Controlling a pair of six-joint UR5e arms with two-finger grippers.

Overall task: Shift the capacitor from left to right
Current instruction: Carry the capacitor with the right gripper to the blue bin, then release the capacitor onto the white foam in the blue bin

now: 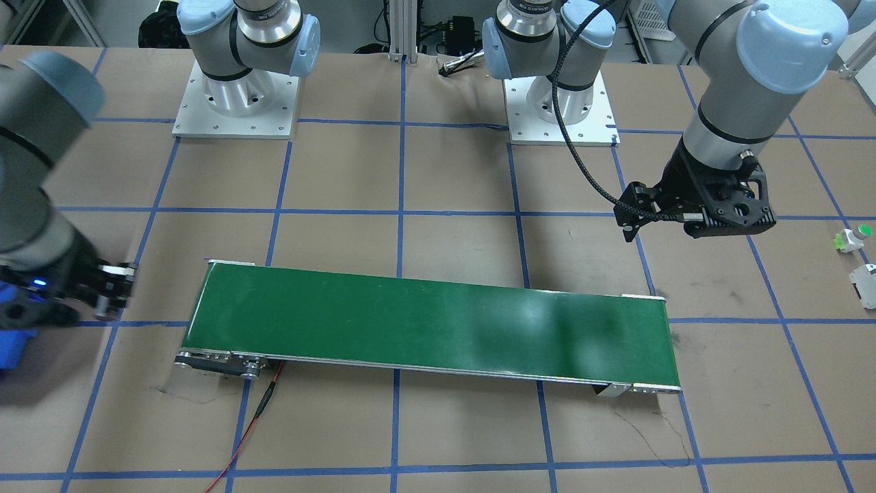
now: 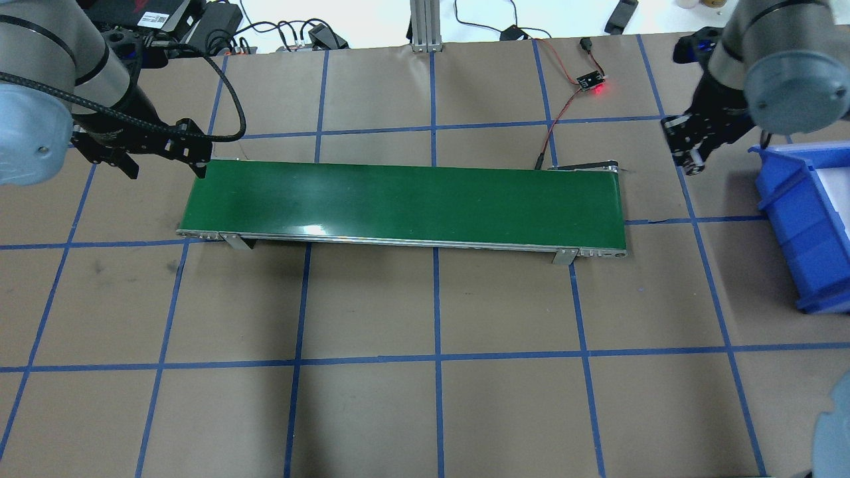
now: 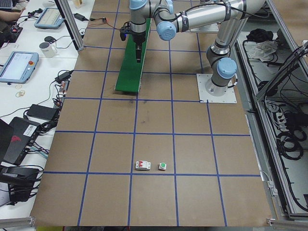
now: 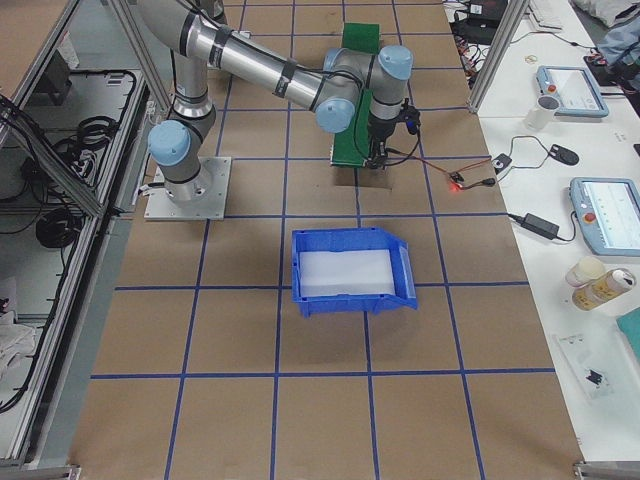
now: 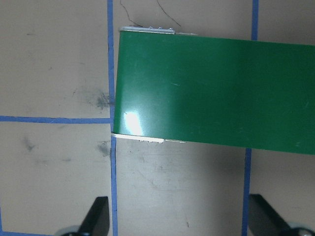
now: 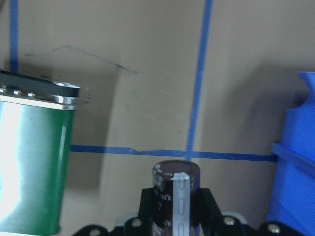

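Observation:
The capacitor [image 6: 175,191], a stubby dark brown cylinder with a grey stripe, sits clamped between the pads of my right gripper [image 6: 175,209]. That gripper [image 2: 690,156] hangs above the table between the right end of the green conveyor belt [image 2: 405,199] and the blue bin [image 2: 807,219]. The capacitor is too small to make out in the exterior views. My left gripper [image 2: 165,169] is open and empty, just off the belt's left end; in the left wrist view its two fingers [image 5: 98,219] stand wide apart over bare paper.
A small white part with a green cap [image 1: 854,237] and a white-grey block [image 1: 866,284] lie far out on my left side. A sensor board with a red light [image 2: 591,83] and its wires lie behind the belt's right end.

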